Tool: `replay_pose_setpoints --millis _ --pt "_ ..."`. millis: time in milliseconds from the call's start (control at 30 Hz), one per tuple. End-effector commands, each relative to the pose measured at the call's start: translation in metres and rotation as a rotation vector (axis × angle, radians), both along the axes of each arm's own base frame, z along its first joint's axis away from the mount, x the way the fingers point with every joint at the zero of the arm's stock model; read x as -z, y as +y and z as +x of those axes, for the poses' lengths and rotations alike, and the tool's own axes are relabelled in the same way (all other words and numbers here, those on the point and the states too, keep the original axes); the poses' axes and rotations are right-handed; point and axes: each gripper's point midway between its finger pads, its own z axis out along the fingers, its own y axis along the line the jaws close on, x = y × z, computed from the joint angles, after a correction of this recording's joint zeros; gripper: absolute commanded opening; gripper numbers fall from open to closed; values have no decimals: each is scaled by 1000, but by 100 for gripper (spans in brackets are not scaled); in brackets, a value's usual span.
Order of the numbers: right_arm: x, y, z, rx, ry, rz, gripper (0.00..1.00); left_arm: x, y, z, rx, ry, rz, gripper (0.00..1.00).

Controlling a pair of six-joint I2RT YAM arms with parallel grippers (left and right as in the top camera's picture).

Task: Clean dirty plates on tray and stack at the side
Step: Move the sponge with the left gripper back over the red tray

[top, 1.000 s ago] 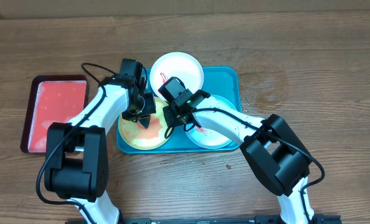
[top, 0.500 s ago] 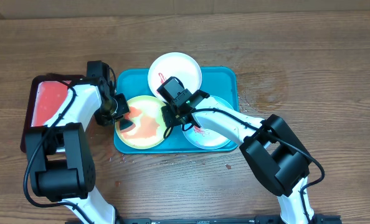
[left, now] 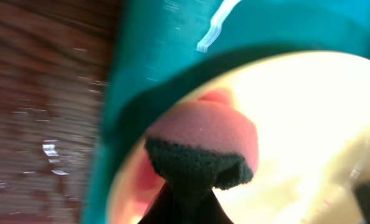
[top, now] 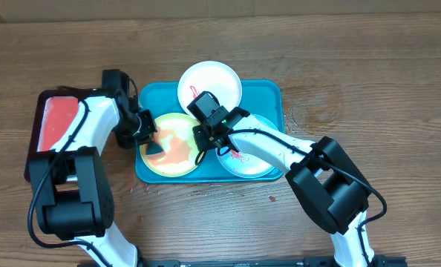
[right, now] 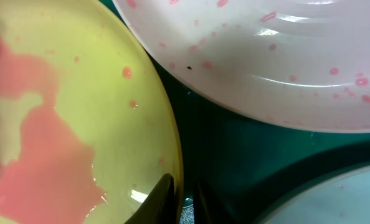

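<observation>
Operator: Where are the dirty plates seen?

Observer: All three are carried by the teal tray (top: 269, 96) on the worktop (top: 369, 67). The yellow-green plate (top: 177, 152), smeared pink-red, is placed at the tray's near left. The light blue plate (top: 249, 165) is beside it at the near right, partly hidden under the right arm. The white plate (top: 214, 83) overhangs the far rim.

Operator: How are the end effectors set?

Observer: The left end effector (top: 148, 137) is clamped on a pink sponge (left: 203, 140) with a dark scouring layer, held over the yellow-green plate's left edge. The right end effector (right: 180, 198) is closed on that plate's right rim, one finger inside and one outside. A red tray (top: 53, 122) is seen left of the teal tray.
</observation>
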Motion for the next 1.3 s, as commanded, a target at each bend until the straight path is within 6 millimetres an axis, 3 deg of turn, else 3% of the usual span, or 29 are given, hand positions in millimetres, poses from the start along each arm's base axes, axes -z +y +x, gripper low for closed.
replay_pose_setpoints --millis 0,167,267,333,500,567,667,767,933,1067,1267 --pt "1 -3 8 18 -13 -8 12 10 -35 -11 86 21 -87 4" --pt "1 -3 7 17 -12 -10 11 24 -55 -18 107 18 -89 4" --pt "2 -5 6 17 -7 -15 11 29 -52 -22 107 26 -72 4" --pt "2 -5 5 17 -4 -18 11 31 -39 -21 94 28 -17 4" --pt "2 -5 5 18 -4 -19 11 35 31 -24 20 56 325 4" --pt "2 -5 5 17 -4 -19 11 31 47 -26 -21 69 408 4" --pt "2 -4 7 18 -9 -13 11 24 50 -18 -28 50 426 4" --pt "1 -2 8 16 -15 -7 9 9 47 -6 -32 28 425 4" --pt "0 0 7 12 -14 3 5 -32 46 10 -76 22 420 4" --pt "-6 12 12 1 -43 43 4 -63 32 19 -91 16 332 4" --pt "-38 25 19 -36 -75 49 4 -103 36 36 -120 -45 314 4"
